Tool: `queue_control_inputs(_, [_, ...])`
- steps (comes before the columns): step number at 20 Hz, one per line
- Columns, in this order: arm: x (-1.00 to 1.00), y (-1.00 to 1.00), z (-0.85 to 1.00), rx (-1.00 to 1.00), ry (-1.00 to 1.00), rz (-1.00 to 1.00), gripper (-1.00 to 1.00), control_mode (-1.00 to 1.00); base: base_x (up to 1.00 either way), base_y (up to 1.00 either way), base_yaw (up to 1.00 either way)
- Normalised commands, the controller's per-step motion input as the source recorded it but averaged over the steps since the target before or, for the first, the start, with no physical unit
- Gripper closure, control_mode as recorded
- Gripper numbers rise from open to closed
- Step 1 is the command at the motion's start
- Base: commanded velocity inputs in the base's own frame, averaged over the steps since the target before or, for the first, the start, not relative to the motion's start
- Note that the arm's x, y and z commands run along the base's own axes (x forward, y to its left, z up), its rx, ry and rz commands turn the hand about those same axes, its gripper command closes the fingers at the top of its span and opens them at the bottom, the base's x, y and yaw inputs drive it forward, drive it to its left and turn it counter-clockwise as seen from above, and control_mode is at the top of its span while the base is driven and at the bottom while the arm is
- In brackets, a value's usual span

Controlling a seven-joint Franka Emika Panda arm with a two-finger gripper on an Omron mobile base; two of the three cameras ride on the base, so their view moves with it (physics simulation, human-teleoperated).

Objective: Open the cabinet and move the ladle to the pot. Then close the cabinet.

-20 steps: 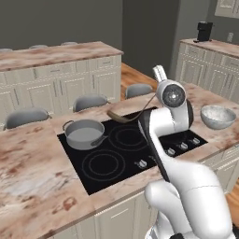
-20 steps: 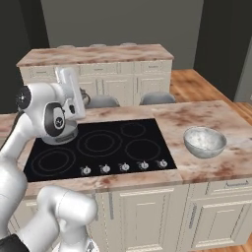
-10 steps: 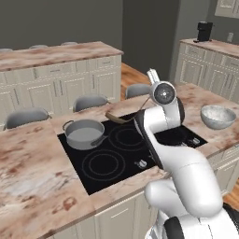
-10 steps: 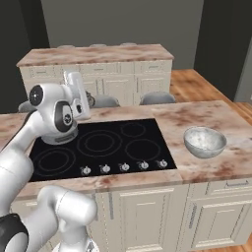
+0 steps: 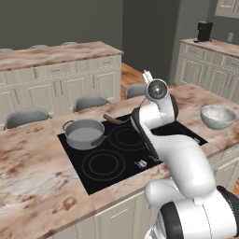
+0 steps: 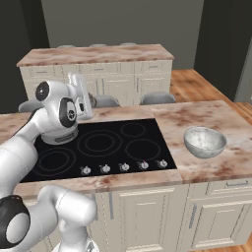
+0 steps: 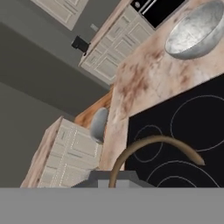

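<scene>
Gripper: jaws pressed together on the ladle's (image 7: 151,144) thin handle; the fingers themselves are hidden.
Ladle: carried over the black cooktop (image 5: 119,154), bowl end toward 9 o'clock of the arm, near the steel pot (image 5: 85,133) but not yet in it.
Risk, slip: the handle is thin and curved, so it may pivot in the pinch.
Risk, miss: released short, the ladle lands beside the pot's rim at 3 o'clock.
Risk, knock: a low swing could shove the pot.

Black cooktop (image 5: 116,154) lies flat and bare across all its burners but the pot's, open passage there. The pot (image 5: 84,133) stands on the back-left burner with an open mouth. Far right on the counter (image 6: 216,118), the metal bowl (image 6: 204,141) sits well apart, with bare counter between.
</scene>
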Motion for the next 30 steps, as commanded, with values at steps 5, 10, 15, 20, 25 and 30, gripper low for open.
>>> queue_control_inputs(5, [0.29,0.11,-0.27,-0.01,0.02,0.0,1.0,-1.0,0.0,0.0,0.0])
queue_control_inputs(10, [0.27,0.12,-0.23,-0.01,0.01,0.0,1.0,-1.0,0.0,0.0,0.0])
queue_control_inputs(15, [0.14,0.22,-0.05,-0.02,0.0,0.0,1.0,-1.0,0.0,0.0,0.0])
queue_control_inputs(20, [0.27,0.44,0.0,-0.03,0.0,0.01,1.0,-1.0,0.0,0.0,0.0])
queue_control_inputs(25, [0.38,0.21,0.0,-0.02,0.0,0.0,1.0,-1.0,0.0,0.0,0.0])
queue_control_inputs(30, [0.3,0.16,-0.13,0.0,0.0,0.0,1.0,-1.0,0.0,0.0,0.0])
